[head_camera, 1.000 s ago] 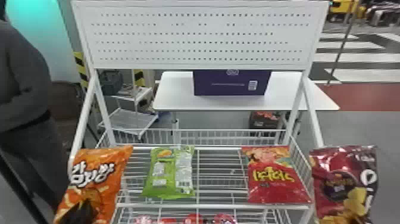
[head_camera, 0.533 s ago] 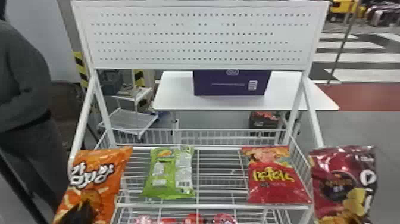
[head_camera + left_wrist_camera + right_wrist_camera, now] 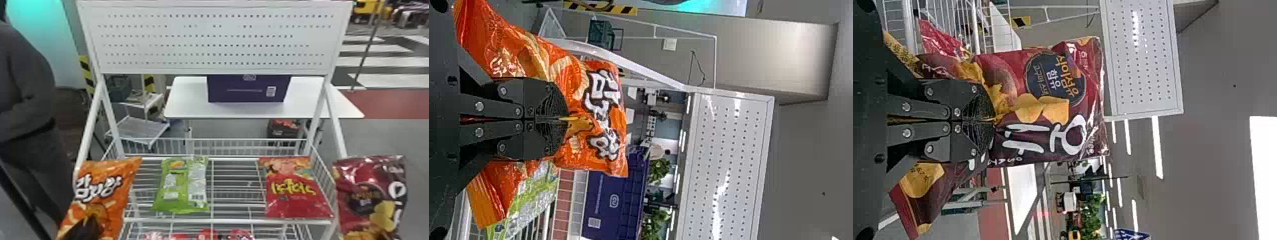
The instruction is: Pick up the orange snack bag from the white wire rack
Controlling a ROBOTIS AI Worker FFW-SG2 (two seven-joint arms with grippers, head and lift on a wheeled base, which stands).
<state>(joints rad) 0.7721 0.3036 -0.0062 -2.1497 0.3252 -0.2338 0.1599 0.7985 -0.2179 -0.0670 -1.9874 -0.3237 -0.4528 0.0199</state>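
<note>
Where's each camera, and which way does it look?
Head view: on the head, facing forward, down at the white wire rack.
Left wrist view: on the wrist, facing the left gripper and orange snack bag.
Right wrist view: on the wrist, facing the right gripper and maroon chip bag.
Head and left wrist views share the purple box.

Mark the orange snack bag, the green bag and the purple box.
Orange snack bag [image 3: 98,198]: head view, middle of its printed face.
Green bag [image 3: 182,188]: head view, middle of its upward-facing side.
Purple box [image 3: 249,88]: head view, middle of the side facing the camera.
</note>
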